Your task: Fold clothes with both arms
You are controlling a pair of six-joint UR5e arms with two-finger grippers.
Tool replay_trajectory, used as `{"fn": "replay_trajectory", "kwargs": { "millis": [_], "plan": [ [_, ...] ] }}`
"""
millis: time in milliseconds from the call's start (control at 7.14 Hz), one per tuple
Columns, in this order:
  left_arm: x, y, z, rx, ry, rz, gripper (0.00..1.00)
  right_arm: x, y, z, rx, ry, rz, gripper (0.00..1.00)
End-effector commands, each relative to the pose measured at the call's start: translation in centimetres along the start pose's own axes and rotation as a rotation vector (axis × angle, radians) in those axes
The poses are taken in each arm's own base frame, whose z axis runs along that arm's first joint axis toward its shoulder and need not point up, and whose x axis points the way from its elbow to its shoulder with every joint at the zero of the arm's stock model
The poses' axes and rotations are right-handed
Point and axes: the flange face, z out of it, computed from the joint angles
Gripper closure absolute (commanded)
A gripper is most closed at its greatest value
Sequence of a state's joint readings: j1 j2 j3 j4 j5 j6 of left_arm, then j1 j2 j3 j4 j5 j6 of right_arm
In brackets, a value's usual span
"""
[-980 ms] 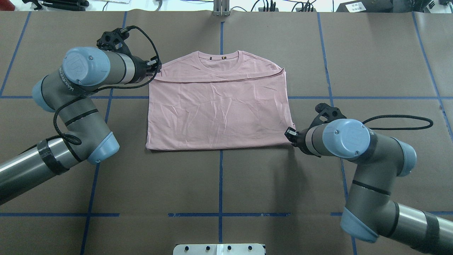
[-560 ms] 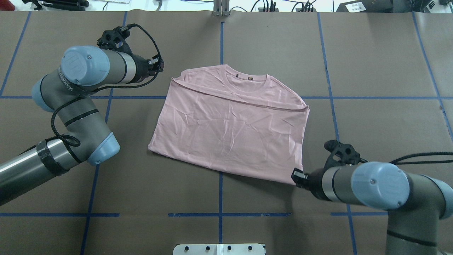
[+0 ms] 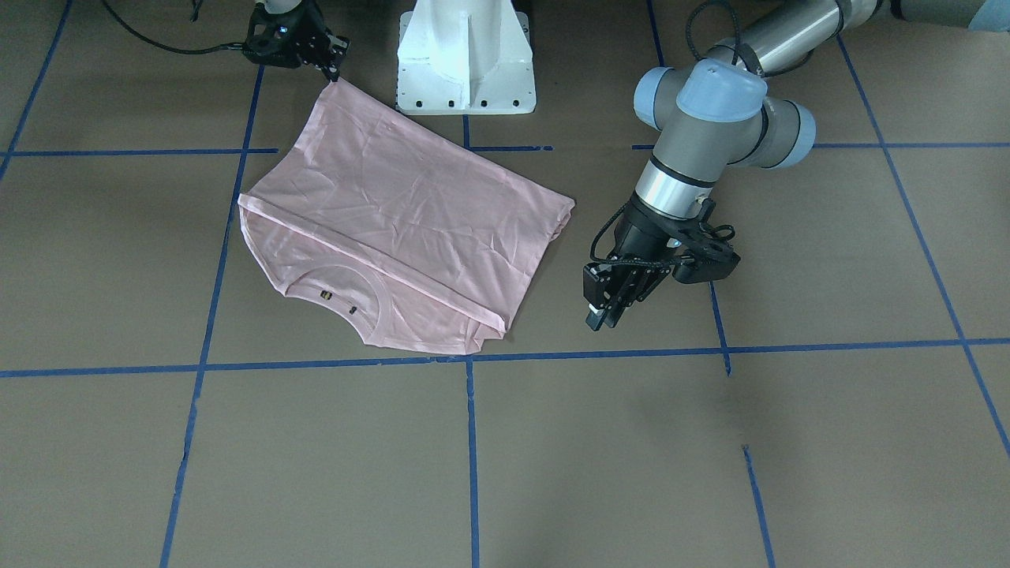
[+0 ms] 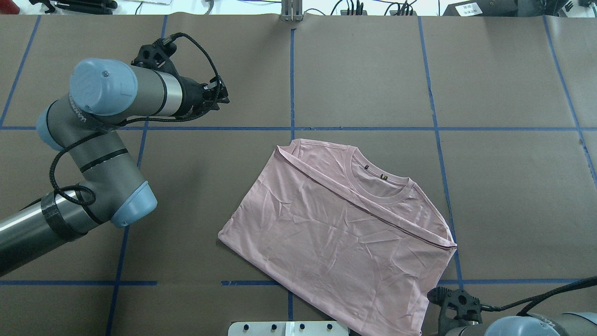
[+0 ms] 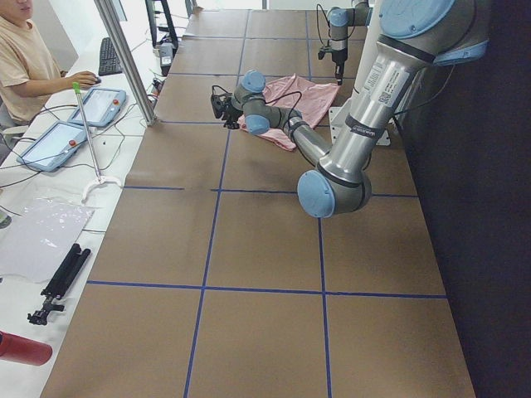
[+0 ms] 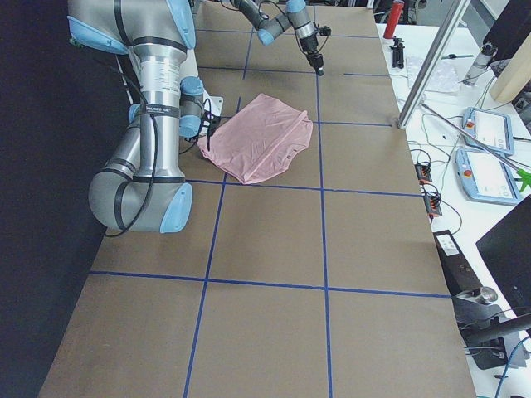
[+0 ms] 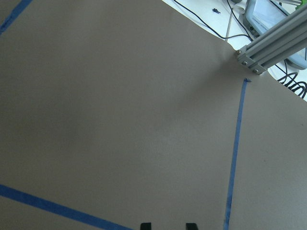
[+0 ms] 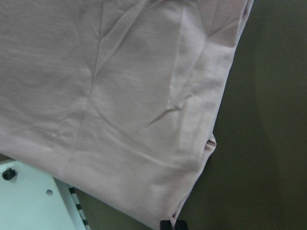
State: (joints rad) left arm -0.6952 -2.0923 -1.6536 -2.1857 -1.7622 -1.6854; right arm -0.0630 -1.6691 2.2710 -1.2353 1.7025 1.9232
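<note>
End effectors differ: the right end effector (image 3: 334, 75) is clamped on a corner of the pink T-shirt (image 4: 336, 233), a grip seen front-facing and from its own wrist (overhead, the lower edge cuts it off). The brown worktop (image 4: 364, 70) carries the shirt folded and askew, pinched corner just beside the white pedestal (image 3: 465, 55). The left end effector (image 3: 597, 318) hangs well apart from the cloth, tips parted in its wrist view. The collar (image 4: 368, 177) faces up, two small labels (image 4: 383, 177) inside.
</note>
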Motion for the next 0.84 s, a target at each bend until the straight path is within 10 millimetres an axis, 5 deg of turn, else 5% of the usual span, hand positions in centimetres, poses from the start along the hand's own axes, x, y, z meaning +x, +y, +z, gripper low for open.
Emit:
{"fn": "replay_trajectory", "kwargs": {
  "millis": [0,280,700],
  "plan": [
    [-1.7,6.0,1.0,-0.081,-0.028,-0.085,0.57,-1.6,0.0,-2.5,-0.004,-0.066,0.046,0.00],
    [-3.5,15.3,0.0,-0.112,-0.138,-0.040,0.46,-3.0,-4.9,-6.7,0.091,-0.158,0.119,0.00],
    [-6.6,20.1,-0.3,-0.130,-0.329,0.001,0.40,-3.9,-16.9,-9.9,0.417,-0.243,0.231,0.00]
  ]
}}
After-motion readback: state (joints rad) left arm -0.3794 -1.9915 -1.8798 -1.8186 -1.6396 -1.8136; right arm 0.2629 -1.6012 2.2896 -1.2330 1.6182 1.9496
